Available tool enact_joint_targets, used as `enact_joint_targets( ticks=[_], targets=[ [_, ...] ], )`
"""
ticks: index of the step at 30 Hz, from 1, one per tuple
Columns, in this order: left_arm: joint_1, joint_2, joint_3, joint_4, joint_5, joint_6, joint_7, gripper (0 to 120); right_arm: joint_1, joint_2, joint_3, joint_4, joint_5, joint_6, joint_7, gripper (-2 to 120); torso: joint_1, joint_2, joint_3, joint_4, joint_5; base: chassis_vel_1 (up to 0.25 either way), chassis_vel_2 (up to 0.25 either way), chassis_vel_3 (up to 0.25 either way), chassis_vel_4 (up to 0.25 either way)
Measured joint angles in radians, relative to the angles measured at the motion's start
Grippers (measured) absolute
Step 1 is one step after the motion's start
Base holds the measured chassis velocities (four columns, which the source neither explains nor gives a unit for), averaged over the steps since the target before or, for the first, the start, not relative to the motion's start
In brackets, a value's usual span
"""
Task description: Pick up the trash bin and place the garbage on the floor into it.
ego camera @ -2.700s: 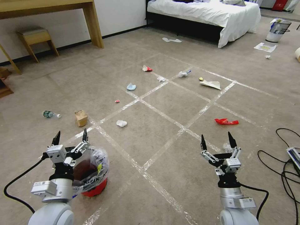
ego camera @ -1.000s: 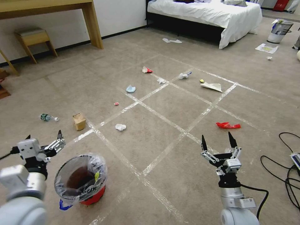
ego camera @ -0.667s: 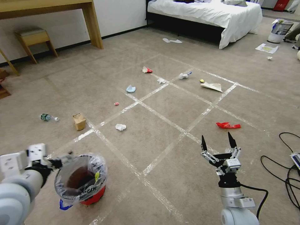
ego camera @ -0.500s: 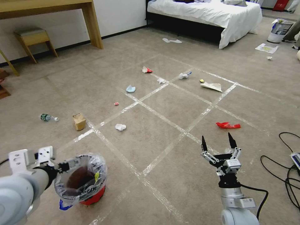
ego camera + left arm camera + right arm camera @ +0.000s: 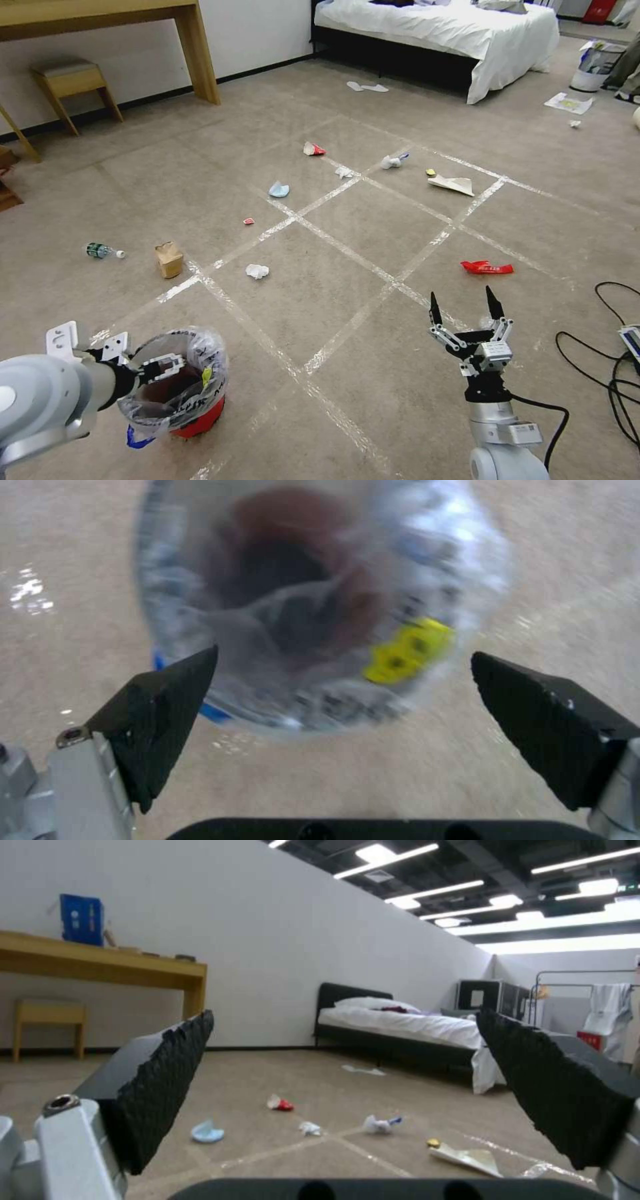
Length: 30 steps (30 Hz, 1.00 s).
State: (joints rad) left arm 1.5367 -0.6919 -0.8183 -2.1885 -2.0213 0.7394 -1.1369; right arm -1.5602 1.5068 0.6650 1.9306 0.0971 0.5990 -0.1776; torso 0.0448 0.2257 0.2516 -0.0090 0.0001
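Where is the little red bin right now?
In the head view the red bin stands on the carpet at the lower left, with the left pincer open over its bag-lined mouth.

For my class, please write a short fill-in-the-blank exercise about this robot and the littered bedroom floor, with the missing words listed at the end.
1. The left gripper hovers with open jaws over the mouth of the small ____ trash bin.
2. The trash bin is lined with a clear plastic ____.
3. The right gripper is raised, empty, with its jaws ____.
4. The plastic bottle lies on the carpet beside the ____ box.

Missing words: red; bag; open; brown
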Motion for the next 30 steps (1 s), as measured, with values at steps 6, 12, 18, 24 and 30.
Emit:
enact_joint_targets(
  ticks=[6,12,18,24,30],
  targets=[
    [0.004,0.007,-0.033,0.075,0.059,-0.002,0.055,100,-0.002,-0.002,0.000,0.000,0.000,0.001,-0.001,100,0.000,0.000,0.000,0.0000,0.0001,0.000,0.000,0.000,0.000],
    [-0.005,0.006,-0.045,0.113,0.092,-0.002,0.077,100,-0.005,-0.001,-0.001,-0.001,-0.001,0.001,-0.002,100,0.000,0.000,0.000,0.0000,0.0000,0.000,0.000,0.000,0.000],
    [-0.010,0.008,-0.056,0.129,0.105,-0.003,0.094,100,-0.006,-0.002,0.000,-0.001,-0.002,0.001,-0.002,100,0.000,0.000,0.000,0.0001,0.0001,0.000,0.000,0.000,0.000],
    [-0.044,0.005,-0.042,0.209,0.163,-0.003,0.136,100,-0.009,0.001,-0.001,0.000,-0.003,0.001,-0.003,100,0.000,0.000,0.000,0.0000,0.0001,0.000,0.000,0.000,0.000],
    [-0.059,-0.022,-0.032,0.292,0.230,-0.004,0.163,100,0.000,-0.006,-0.012,-0.005,-0.003,-0.003,-0.005,100,0.000,0.000,0.000,0.0003,0.0000,0.000,0.000,0.000,0.000]
  ],
)
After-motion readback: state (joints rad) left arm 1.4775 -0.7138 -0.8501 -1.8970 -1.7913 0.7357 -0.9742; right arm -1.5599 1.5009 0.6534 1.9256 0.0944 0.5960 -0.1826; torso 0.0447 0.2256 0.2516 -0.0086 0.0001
